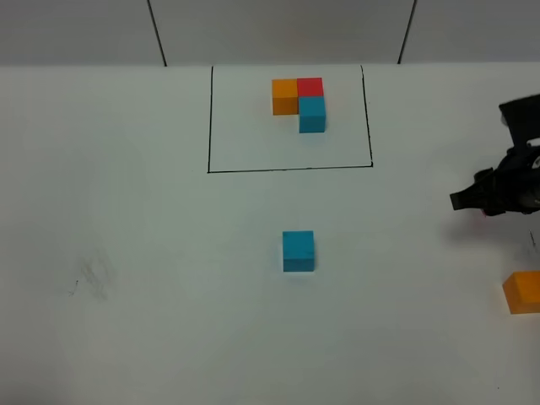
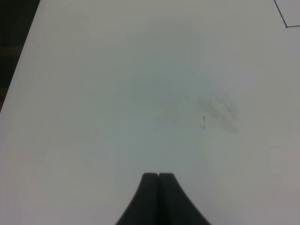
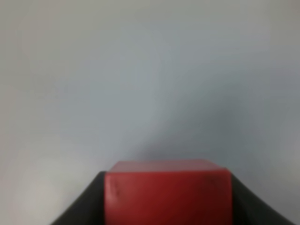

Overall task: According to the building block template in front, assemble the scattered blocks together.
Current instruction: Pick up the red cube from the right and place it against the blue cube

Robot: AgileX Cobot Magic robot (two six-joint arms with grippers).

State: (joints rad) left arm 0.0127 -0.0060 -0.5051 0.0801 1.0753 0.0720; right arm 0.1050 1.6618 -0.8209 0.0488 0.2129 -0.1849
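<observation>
The template is an L of orange (image 1: 285,95), red (image 1: 310,86) and cyan-blue (image 1: 312,114) cubes inside a black drawn rectangle (image 1: 208,126) at the back. A loose cyan-blue cube (image 1: 298,251) sits mid-table. A loose orange cube (image 1: 523,291) sits at the right edge. My right gripper (image 1: 474,201) is at the far right, shut on the loose red cube (image 3: 168,197), which fills the space between its dark fingers (image 3: 86,204). My left gripper (image 2: 158,177) is shut and empty over bare table; it does not show in the high view.
The white table (image 1: 126,253) has a faint grey smudge (image 1: 93,278) at the left, which also shows in the left wrist view (image 2: 220,112). A corner of the black rectangle (image 2: 286,18) shows there too. The table's edge (image 2: 21,70) is near the left gripper.
</observation>
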